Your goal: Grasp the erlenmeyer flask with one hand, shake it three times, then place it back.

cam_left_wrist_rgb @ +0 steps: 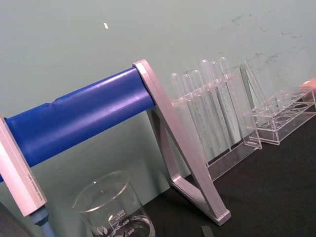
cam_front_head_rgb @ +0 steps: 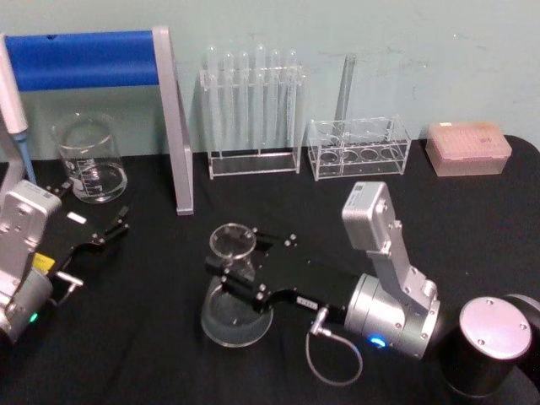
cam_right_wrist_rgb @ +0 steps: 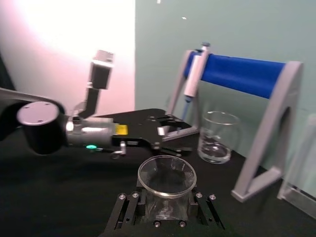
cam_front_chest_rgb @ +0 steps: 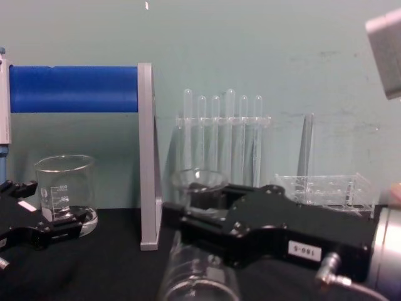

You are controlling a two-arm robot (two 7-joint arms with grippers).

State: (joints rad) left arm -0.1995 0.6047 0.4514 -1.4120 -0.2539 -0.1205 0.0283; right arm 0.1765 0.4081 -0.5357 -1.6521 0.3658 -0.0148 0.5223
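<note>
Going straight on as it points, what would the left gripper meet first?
The left gripper would probably meet the glass beaker, low in its wrist view; the grey leg of the blue-bar stand is farther off.

Your black table (cam_front_head_rgb: 152, 346) bore a beaker (cam_front_head_rgb: 90, 160) upper left, a blue-barred stand (cam_front_head_rgb: 173, 126) beside it, a test-tube rack (cam_front_head_rgb: 251, 110), a low rack (cam_front_head_rgb: 359, 148), and a pink box (cam_front_head_rgb: 468, 148) upper right.
</note>
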